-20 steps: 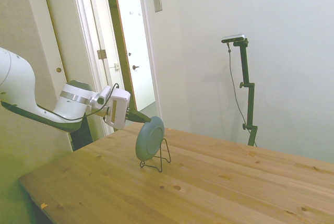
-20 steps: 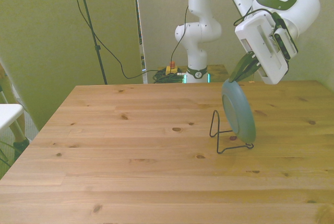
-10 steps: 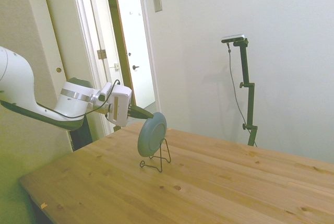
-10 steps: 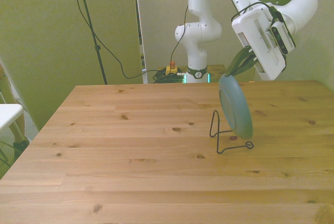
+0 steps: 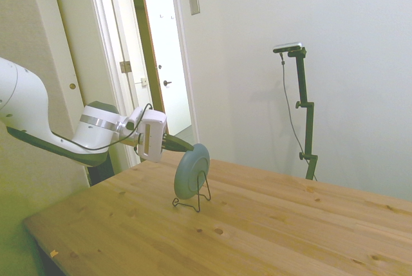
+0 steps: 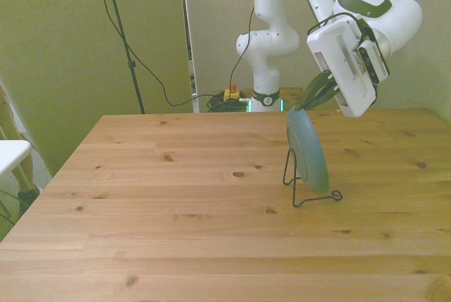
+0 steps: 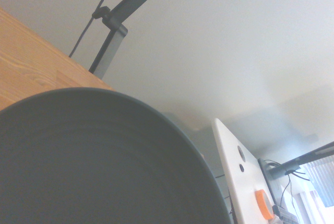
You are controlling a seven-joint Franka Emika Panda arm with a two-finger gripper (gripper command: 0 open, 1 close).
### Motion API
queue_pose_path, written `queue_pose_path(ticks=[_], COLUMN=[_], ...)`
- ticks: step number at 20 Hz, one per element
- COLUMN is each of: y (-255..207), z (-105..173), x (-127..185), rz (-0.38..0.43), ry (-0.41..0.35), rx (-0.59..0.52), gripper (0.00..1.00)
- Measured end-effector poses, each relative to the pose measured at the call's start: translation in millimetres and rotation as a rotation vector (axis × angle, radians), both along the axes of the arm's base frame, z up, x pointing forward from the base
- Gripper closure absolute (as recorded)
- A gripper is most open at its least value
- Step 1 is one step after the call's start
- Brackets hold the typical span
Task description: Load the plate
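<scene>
Plate (image 5: pixel 192 171): grey-green, on edge, tilted, low in the wire stand (image 5: pixel 195 199); whether it bears on the wire cannot be told.
Gripper (image 5: pixel 182 146): pinched on the plate's upper rim, reaching in from the side view's left.
Wire stand: dark, on the wooden table (image 5: pixel 270 224), under the plate.
Wrist view: the plate (image 7: pixel 94 161) fills the near field.
Front view: plate (image 6: pixel 308 151) in the stand (image 6: pixel 308 193), gripper (image 6: pixel 310 99) at its top.

wooden table (image 6: pixel 176 210); thin wire stand (image 6: pixel 299 188) on it, holding plate (image 6: pixel 308 153).

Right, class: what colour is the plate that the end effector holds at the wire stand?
Matte grey-green plate; the front view shows it best.
</scene>
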State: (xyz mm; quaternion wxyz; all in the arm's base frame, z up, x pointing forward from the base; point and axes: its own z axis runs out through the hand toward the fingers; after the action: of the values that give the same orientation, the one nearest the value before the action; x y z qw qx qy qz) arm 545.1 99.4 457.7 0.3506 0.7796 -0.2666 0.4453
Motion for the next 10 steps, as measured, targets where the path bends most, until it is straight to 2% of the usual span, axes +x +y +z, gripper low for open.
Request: queue_pose_path(ticks=[2,3,10], y=[-0.5,-0.7,-6.2], z=[-2.6,-3.5,-15.0], x=[-0.8,-1.0,-4.8], rz=[0.002,0.004,0.003], ry=[0.005,0.006,0.019], rx=[-0.004,-0.008,-0.023], gripper=[1.00,0.00,0.00])
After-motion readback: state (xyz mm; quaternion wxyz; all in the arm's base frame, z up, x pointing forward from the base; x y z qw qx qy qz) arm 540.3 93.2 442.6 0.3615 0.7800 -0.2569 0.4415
